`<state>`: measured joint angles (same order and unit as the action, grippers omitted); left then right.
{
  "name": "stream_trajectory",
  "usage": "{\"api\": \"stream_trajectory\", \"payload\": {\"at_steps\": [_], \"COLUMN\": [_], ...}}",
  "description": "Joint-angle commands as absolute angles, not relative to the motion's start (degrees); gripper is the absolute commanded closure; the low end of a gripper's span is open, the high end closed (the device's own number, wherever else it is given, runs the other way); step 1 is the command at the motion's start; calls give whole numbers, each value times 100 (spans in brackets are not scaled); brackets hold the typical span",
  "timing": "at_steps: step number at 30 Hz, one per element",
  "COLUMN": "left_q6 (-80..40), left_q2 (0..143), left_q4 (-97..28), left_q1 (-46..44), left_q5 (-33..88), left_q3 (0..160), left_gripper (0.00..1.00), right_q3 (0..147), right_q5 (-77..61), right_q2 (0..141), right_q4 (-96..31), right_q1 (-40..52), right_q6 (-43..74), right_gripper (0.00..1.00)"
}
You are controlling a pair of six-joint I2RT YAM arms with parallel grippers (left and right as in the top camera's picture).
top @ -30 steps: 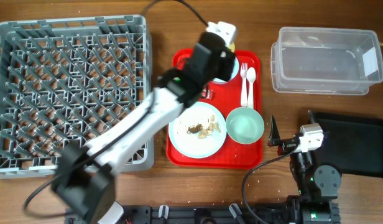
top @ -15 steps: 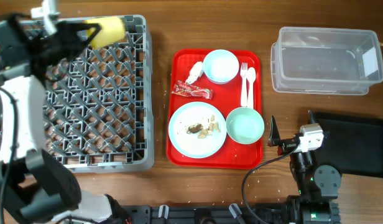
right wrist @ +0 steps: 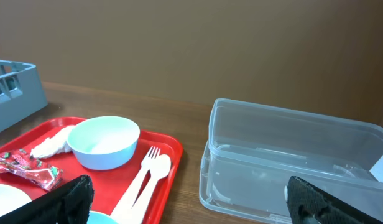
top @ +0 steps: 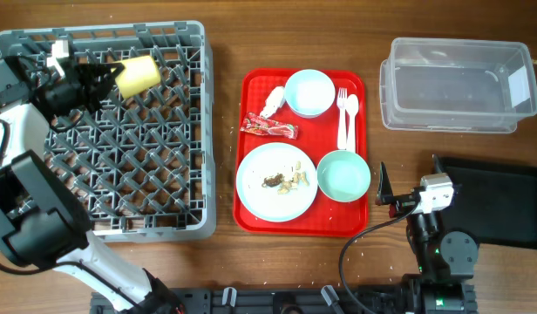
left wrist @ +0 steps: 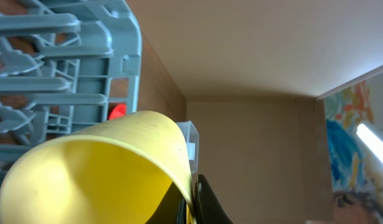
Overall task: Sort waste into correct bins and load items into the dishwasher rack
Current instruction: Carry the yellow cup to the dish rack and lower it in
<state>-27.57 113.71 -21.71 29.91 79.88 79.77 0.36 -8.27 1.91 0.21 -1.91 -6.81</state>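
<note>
The left pincer [top: 110, 73] is clamped on the yellow cup [top: 139, 74], tipped sideways above the grey rack's [top: 146, 228] far rows. The right pincer [top: 386, 196] hangs, fingers apart, beside the red tray [top: 255, 96].

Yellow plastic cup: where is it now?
Overhead view, upper left: the yellow cup sits in the jaws of the left gripper, over the grey pegged plastic rack.

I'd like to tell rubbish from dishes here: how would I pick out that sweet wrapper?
Find the red tray in the middle of the table. Near its left edge, between the crumpled white napkin and the large white plate, lies the wrapper. It alone is a crinkled red-and-white strip; its neighbours are plain white.
</note>
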Motion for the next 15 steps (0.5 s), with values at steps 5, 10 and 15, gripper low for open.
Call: {"api": "stream_trajectory", "payload": {"at_steps": [5,10,15], "left_q6": [-2783,-2724,-2727], "left_q2": [11793,11830,11830], "left_q4": [-2755,-2939,-2945], "left_q1": [3555,3616,3618], "left_q5": [8197,8101,7295], "left_q3": [7983,7907,7679], "left_gripper": [96,96,96], "right_q3": [32,32,32], "right_q5": [-753,-753,-753], "right_q2": [172,172,172], "right_q4": [43,43,43], "right_q1": [-167,-167,-167], "right_q6": [-740,-742,-744], "right_gripper": [0,0,0]}}
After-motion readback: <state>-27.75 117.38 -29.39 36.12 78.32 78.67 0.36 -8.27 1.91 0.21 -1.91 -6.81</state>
